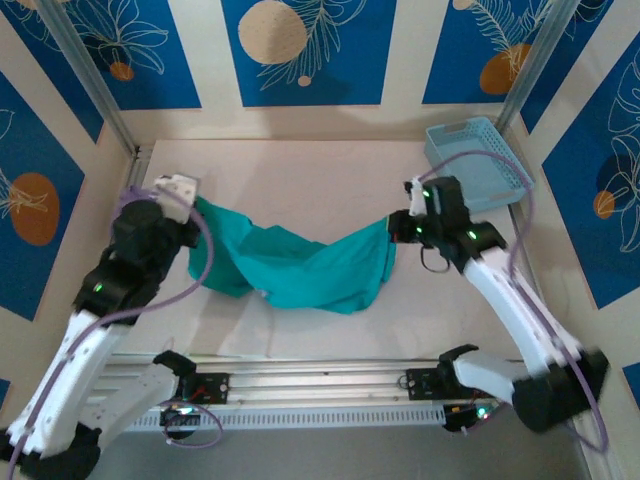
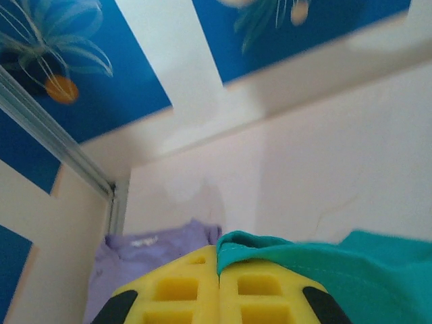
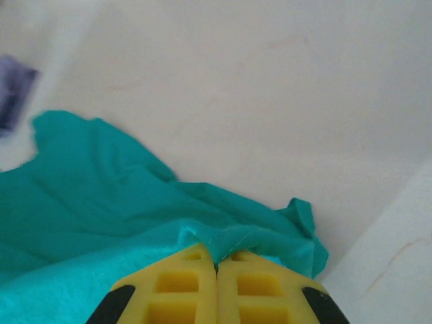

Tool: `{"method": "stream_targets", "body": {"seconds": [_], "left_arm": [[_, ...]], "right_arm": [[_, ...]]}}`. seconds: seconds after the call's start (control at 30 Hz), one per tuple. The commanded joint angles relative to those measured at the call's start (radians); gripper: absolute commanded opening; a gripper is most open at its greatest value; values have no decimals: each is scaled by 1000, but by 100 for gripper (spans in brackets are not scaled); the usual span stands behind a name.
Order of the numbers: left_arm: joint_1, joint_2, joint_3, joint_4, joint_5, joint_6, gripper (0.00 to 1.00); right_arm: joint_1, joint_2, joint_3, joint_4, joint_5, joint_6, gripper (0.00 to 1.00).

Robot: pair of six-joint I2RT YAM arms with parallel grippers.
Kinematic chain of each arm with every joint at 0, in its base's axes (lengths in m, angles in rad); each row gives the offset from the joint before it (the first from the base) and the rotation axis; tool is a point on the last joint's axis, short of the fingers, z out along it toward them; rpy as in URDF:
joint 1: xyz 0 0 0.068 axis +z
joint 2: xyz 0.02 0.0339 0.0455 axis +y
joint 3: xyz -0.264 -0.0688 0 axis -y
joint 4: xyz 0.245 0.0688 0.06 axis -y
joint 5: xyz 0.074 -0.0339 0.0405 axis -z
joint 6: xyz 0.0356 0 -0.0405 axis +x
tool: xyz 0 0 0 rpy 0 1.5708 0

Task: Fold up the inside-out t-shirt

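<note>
- Left gripper (image 2: 217, 264) pinches an edge of your teal t-shirt (image 1: 300, 265) at 9 o'clock.
- Right gripper (image 3: 217, 263) pinches the opposite edge at 3 o'clock.
- Between those 2 grips, you see it sagging onto the table (image 1: 300, 170).

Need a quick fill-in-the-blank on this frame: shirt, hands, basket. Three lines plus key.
1. The left hand and right hand are each ____ on an edge of the t-shirt.
2. Between them, the t-shirt's middle sags onto the ____.
3. The blue basket sits at the far ____ corner.
Missing words: shut; table; right.
</note>
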Motion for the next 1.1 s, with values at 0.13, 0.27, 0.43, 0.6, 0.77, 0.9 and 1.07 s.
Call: {"method": "stream_targets", "body": {"seconds": [0.13, 0.27, 0.43, 0.6, 0.77, 0.9, 1.07], "left_arm": [[62, 50, -34, -5, 99, 0, 0], [65, 57, -43, -6, 112, 0, 0], [73, 55, -58, 4, 118, 1, 0], [82, 57, -56, 4, 132, 1, 0], [86, 53, -64, 9, 149, 5, 0], [87, 50, -69, 11, 164, 4, 0], [87, 49, -70, 12, 176, 7, 0]], "right_arm": [[-19, 420, 142, 59, -77, 0, 18], [-17, 455, 136, 33, -49, -20, 33], [-3, 384, 12, 59, -76, -8, 40], [23, 391, -30, 73, -94, 0, 39], [63, 452, 1, 79, -108, -5, 36], [86, 519, 40, 91, -102, -14, 36], [139, 596, 154, 81, -61, -32, 36]]}}
